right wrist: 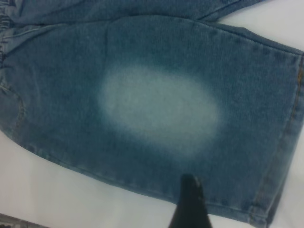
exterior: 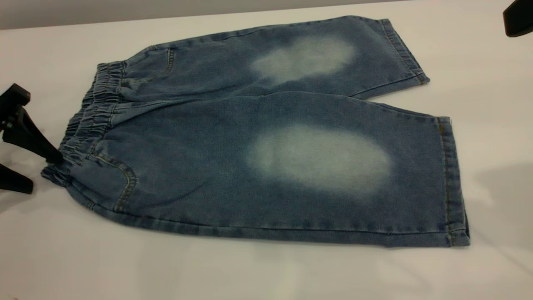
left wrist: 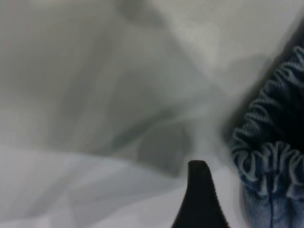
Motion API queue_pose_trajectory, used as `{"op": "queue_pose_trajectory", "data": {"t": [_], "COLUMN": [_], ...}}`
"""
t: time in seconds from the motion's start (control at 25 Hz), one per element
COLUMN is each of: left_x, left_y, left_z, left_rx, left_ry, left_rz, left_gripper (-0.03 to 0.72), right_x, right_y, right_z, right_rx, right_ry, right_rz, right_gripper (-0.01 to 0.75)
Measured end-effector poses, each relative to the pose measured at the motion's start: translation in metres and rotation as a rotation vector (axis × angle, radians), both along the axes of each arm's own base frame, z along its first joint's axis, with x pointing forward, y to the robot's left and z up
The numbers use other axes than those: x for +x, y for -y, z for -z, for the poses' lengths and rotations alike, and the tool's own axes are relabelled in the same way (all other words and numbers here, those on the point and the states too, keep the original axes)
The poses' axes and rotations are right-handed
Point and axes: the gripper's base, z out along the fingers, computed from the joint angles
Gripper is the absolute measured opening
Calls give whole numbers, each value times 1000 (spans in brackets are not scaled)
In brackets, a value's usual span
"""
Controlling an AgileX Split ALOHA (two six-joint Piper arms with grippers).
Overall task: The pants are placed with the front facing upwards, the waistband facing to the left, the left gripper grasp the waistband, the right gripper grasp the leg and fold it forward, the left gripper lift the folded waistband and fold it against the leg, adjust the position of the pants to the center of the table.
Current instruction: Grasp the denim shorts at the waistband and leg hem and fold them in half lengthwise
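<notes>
I see the pants (exterior: 258,141) flat on the table (exterior: 125,266); my left pincer (exterior: 29,166) sits released at the waistband (exterior: 89,125). I cannot tell the right pincer's (exterior: 518,18) state.

One dark claw finger (right wrist: 190,204) hangs over the leg (right wrist: 156,109).

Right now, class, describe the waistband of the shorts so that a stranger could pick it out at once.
Start at the white table, where blue denim pants lie flat, front up. Follow them to their left end, nearest the left end effector, whose open fingers sit at that edge. The waistband is the narrow strip there, gathered into crinkled ruffles, unlike the smooth legs with pale ovals.
</notes>
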Motion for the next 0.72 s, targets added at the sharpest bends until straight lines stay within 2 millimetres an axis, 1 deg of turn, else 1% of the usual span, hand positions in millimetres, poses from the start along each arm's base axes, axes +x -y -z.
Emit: {"op": "queue_pose_trajectory", "data": {"t": [0.36,0.72], "left_x": [6,4], "left_y": [4,6], "left_z": [-1,13], "left_rx": [-58,-77], "left_ry": [67,30], "left_rz": [-5,-20], "left_gripper": [455,434], "right_x": [0,0], "right_y": [0,0], "right_z": [0,0], "right_rx": [0,0], "right_ry": [0,0], "right_rz": [0,-1], "right_gripper": [462,461]}}
